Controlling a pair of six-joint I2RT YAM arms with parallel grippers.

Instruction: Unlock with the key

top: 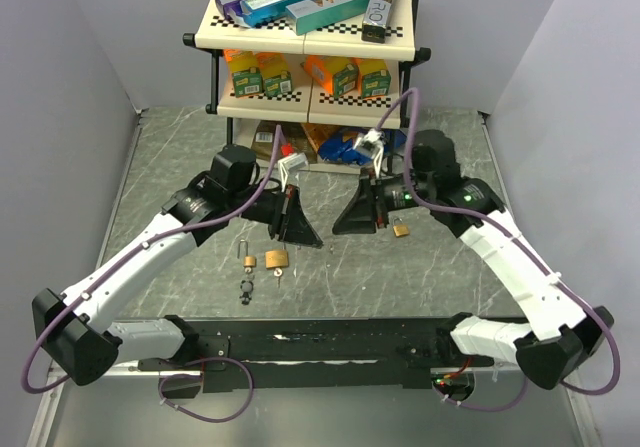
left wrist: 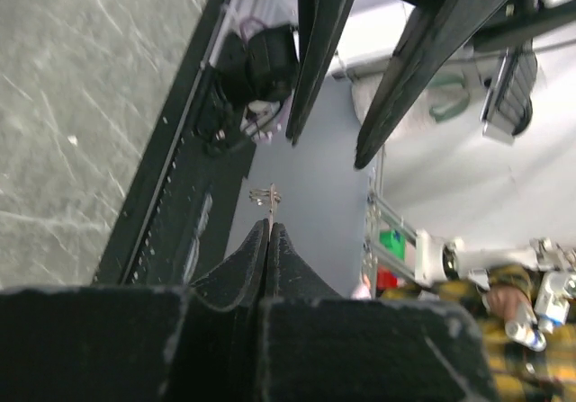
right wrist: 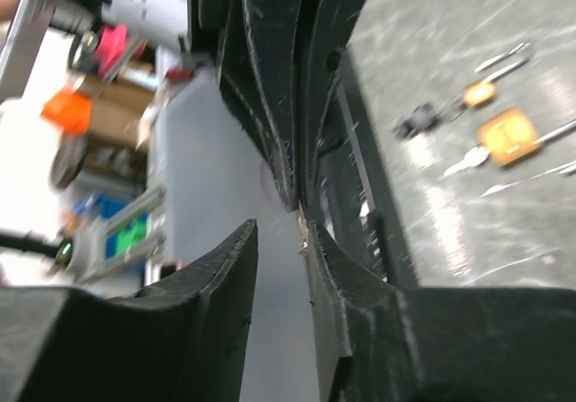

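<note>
Top external view, nearest first: a brass padlock (top: 276, 259) lies on the tabletop (top: 170, 157) with a loose key (top: 278, 277) just beside it and a smaller padlock (top: 246, 255) to its left. Just beyond, in the left wrist view, the left gripper (left wrist: 270, 227) has its fingers (left wrist: 243, 267) pressed together on a thin metal key (left wrist: 270, 197) that pokes past their tips. The right gripper (right wrist: 279, 231) faces it close by, its fingers (right wrist: 225, 276) narrowly apart and holding nothing. A second brass padlock (top: 400, 230) sits beside the right gripper's body, and a shelf (top: 310, 32) of boxes stands behind.
</note>
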